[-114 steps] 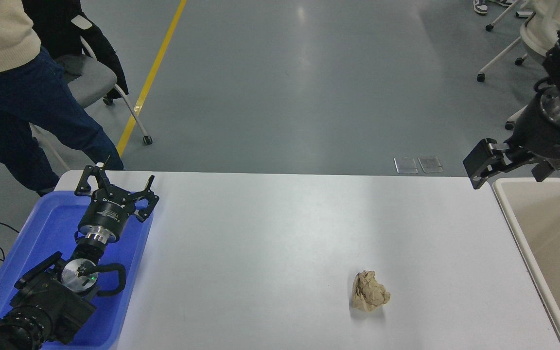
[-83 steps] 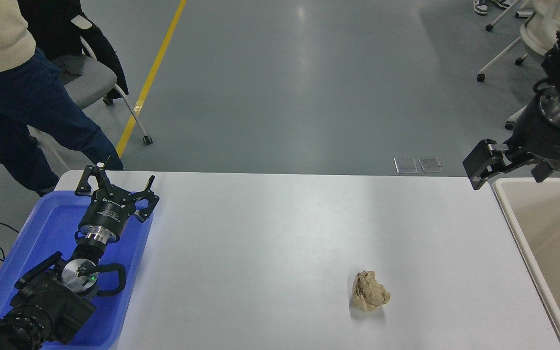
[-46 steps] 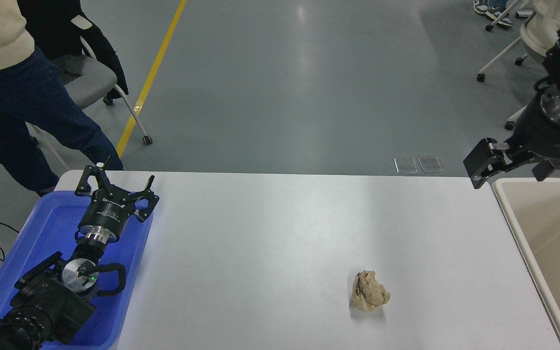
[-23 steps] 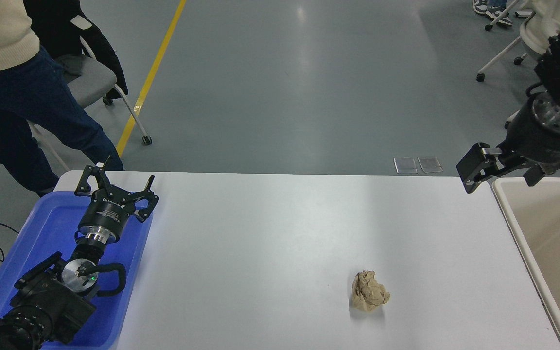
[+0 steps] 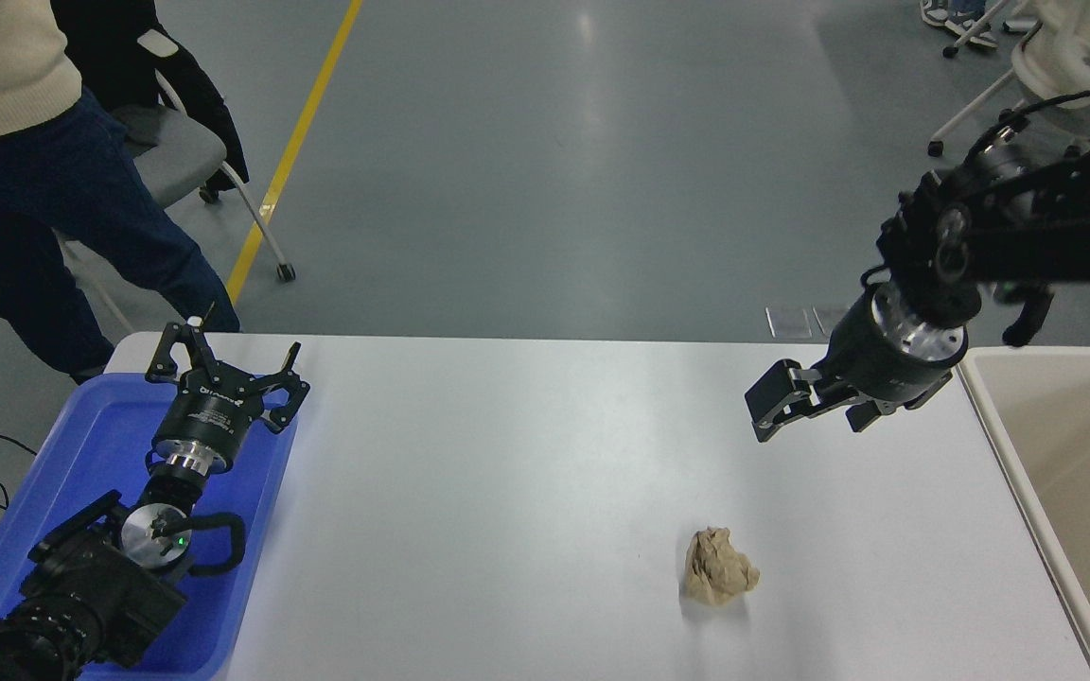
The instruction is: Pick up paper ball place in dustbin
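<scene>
A crumpled paper ball (image 5: 719,578) lies on the white table (image 5: 507,492), toward the near edge and right of centre, with nothing touching it. The robot's right arm reaches in from the right edge, its gripper (image 5: 791,409) hanging above the table beyond the ball and a little to its right, well apart from it; its fingers are parted, and nothing shows in them. The beige dustbin (image 5: 999,445) stands at the table's right end, its rim just beside the table edge, its visible inside bare. At the lower left, the left arm lies parked over a blue tray (image 5: 81,445), its gripper (image 5: 228,364) spread wide and grasping nothing, pointing toward the far edge. A person (image 5: 25,170) in a cream top and dark jeans stands past the table's far left corner, beside a grey chair (image 5: 176,161) draped with a dark jacket.
</scene>
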Motion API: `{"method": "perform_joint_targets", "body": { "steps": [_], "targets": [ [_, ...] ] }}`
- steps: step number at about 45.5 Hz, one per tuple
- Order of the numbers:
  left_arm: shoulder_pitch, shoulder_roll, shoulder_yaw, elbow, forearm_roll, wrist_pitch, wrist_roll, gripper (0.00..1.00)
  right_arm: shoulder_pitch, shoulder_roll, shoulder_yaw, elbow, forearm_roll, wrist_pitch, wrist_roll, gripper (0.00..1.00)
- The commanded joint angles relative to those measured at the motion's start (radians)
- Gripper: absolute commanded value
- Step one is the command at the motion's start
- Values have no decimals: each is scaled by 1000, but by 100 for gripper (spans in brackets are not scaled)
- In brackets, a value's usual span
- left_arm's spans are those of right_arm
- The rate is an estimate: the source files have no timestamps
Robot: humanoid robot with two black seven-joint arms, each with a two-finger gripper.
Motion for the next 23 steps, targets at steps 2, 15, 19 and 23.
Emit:
{"method": "perform_joint_targets", "body": {
  "steps": [2, 15, 19, 23],
  "targets": [
    [-1, 0, 0, 0, 0, 0, 0, 100, -204, 59, 24, -27, -67, -203, 0, 99],
    [0, 0, 0, 0, 0, 0, 0, 100, -347, 106, 68, -98, -95, -252, 1, 99],
    [-1, 0, 0, 0, 0, 0, 0, 100, -398, 112, 99, -135, -104, -252, 1, 99],
    [-1, 0, 0, 0, 0, 0, 0, 100, -442, 147, 104, -182, -107, -252, 1, 98]
  ]
}}
